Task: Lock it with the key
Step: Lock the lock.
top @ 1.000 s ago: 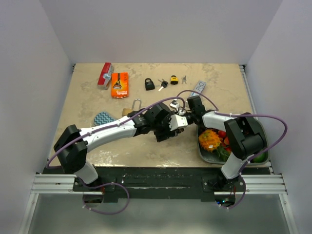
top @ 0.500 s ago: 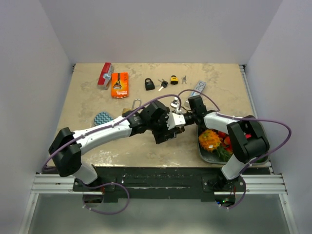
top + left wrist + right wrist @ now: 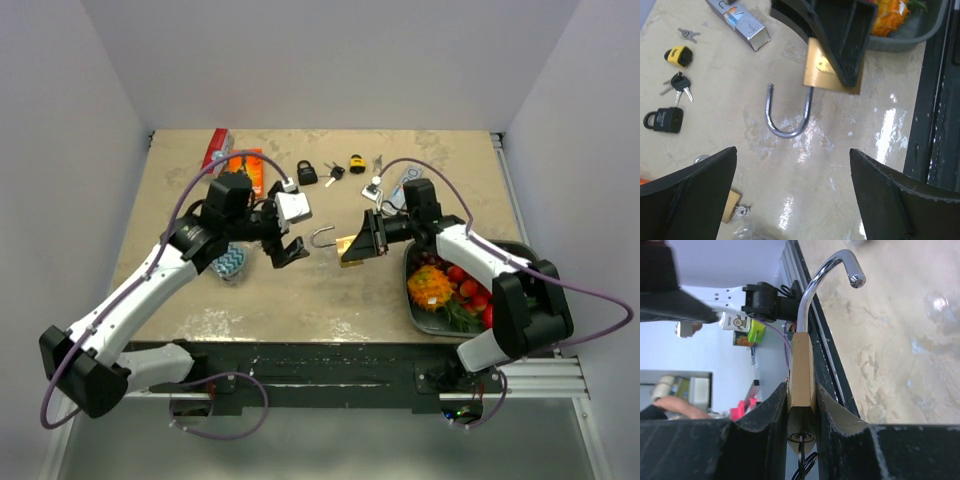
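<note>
Padlock [image 3: 348, 245]: brass body with an open, curved steel shackle [image 3: 322, 237], mid-table, low over the beige tabletop [image 3: 300, 300]; not touching it.
Right gripper [image 3: 358, 247]: narrow, clamped on the flat brass sides, shackle pointing at the left arm.
Left gripper [image 3: 283, 232]: spread wide, holding nothing, facing the shackle from well apart.
Key: thin ring [image 3: 801, 436] visible under the body; key in the keyway or not, cannot tell.
Step, as judged: seating the shackle.
Doing it well: keep the body clamped, line the free end over its hole, press straight in, then turn the key.
Right arm: stretched forward and leftward.
Left arm: reaching forward, wrist turned toward centre.
</note>
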Action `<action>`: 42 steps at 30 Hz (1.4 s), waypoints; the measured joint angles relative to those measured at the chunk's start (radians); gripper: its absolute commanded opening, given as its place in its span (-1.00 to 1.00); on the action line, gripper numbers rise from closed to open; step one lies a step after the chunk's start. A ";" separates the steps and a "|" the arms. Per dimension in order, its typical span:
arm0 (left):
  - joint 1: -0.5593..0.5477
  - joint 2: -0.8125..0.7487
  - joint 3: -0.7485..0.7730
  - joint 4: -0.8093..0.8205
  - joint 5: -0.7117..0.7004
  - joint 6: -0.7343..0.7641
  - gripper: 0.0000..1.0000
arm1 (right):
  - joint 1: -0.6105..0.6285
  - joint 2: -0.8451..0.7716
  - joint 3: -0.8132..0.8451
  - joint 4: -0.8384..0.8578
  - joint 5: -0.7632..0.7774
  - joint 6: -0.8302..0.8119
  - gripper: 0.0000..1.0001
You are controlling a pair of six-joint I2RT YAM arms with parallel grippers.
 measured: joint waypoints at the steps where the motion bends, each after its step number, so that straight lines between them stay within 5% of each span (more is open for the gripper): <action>1: 0.011 -0.029 -0.025 0.011 0.022 0.019 0.96 | 0.000 -0.026 0.019 0.001 -0.010 -0.013 -1.00; 8: 0.021 -0.214 -0.206 0.128 0.162 0.201 0.95 | 0.029 -0.063 0.175 -0.109 -0.046 -0.152 -1.00; 19: 0.021 -0.214 -0.251 0.235 0.193 0.268 0.89 | 0.119 -0.063 0.257 -0.352 -0.050 -0.363 -1.00; 26: 0.021 -0.212 -0.272 0.196 0.262 0.277 0.69 | 0.127 -0.098 0.274 -0.275 -0.044 -0.298 -1.00; 36: 0.029 -0.127 -0.201 0.151 0.457 0.164 -0.02 | 0.145 -0.119 0.279 -0.160 -0.030 -0.237 -1.00; 40: 0.029 -0.121 -0.183 0.153 0.474 0.108 -0.07 | 0.153 -0.137 0.281 -0.158 -0.032 -0.244 -1.00; 42: 0.029 -0.122 -0.182 0.161 0.477 0.078 0.06 | 0.154 -0.153 0.284 -0.153 -0.024 -0.251 -1.00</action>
